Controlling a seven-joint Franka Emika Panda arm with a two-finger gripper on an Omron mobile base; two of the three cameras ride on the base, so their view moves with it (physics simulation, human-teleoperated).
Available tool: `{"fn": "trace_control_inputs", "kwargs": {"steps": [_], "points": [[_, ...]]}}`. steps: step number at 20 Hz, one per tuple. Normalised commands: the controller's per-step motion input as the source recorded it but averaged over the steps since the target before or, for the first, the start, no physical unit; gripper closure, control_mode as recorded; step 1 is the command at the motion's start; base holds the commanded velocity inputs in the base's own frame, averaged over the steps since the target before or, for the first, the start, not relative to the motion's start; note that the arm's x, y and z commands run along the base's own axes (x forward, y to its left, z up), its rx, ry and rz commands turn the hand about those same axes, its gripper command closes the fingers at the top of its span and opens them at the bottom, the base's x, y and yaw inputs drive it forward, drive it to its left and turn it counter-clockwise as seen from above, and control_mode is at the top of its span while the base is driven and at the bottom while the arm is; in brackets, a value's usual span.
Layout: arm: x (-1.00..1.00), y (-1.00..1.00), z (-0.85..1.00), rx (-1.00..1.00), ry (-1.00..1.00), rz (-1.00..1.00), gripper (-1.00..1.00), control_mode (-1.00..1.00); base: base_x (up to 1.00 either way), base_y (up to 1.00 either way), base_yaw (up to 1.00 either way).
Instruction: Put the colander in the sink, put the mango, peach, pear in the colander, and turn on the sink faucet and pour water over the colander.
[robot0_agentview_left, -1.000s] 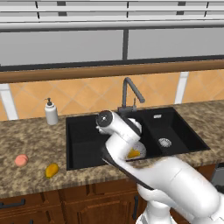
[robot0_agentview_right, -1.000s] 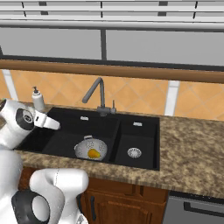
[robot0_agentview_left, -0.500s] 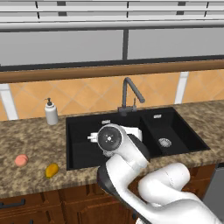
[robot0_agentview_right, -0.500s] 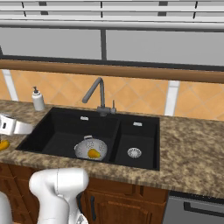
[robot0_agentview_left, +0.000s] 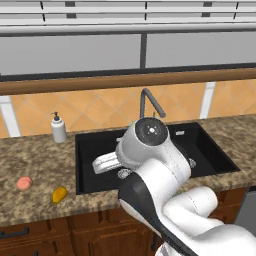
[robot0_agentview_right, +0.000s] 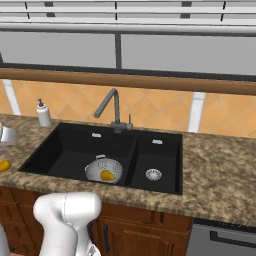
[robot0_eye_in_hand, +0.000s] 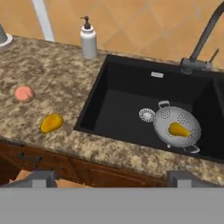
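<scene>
Sitting in the large basin of the sink (robot0_eye_in_hand: 114, 83), the colander (robot0_eye_in_hand: 177, 127) is parked at about 4 o'clock from the drain, clear of the faucet (robot0_eye_in_hand: 205, 39) base at 12 o'clock, so a stream from the spout could reach it. One fruit lies inside it, the pear (robot0_eye_in_hand: 179, 130) by its narrowed top, though it renders more orange than green. The other two wait on the counter (robot0_eye_in_hand: 48, 70): in the hand view the mango (robot0_eye_in_hand: 52, 123) lies at 8 o'clock from picture centre, near the counter's front edge, and the peach (robot0_eye_in_hand: 24, 93) sits at 10 o'clock from the mango, apart from it. A soap bottle (robot0_eye_in_hand: 89, 40) stands at the back wall, at 1 o'clock from the peach, out of the way.

My reading is that the colander step is done, one fruit is in, and a reach toward the mango or peach comes next.

From the left base view the arm is folded over the sink front, elbow high, with the gripper (robot0_agentview_left: 101, 163) pointing toward 9 o'clock, level with the basin's left part and well short of both fruits. The hand camera looks down and forward across counter and basin. The gripper's tips stand wide apart at the bottom of that view with nothing between them, so it is open and empty.
</scene>
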Motion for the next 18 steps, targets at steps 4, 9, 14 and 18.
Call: {"fn": "trace_control_inputs", "kwargs": {"steps": [4,9,14,18], "points": [[0.02,0.49,-0.13,0.07,0.22,0.45,-1.00,-1.00,0.00,0.00,0.00],[0.48,0.49,-0.48,0.01,0.27,0.27,-1.00,-1.00,0.00,0.00,0.00],[0.54,0.76,-0.36,-0.06,0.23,0.10,-1.00,-1.00,0.00,0.00,0.00],[0.50,0.80,-0.33,-0.16,0.05,0.02,-1.00,-1.00,0.00,0.00,0.00]]}}
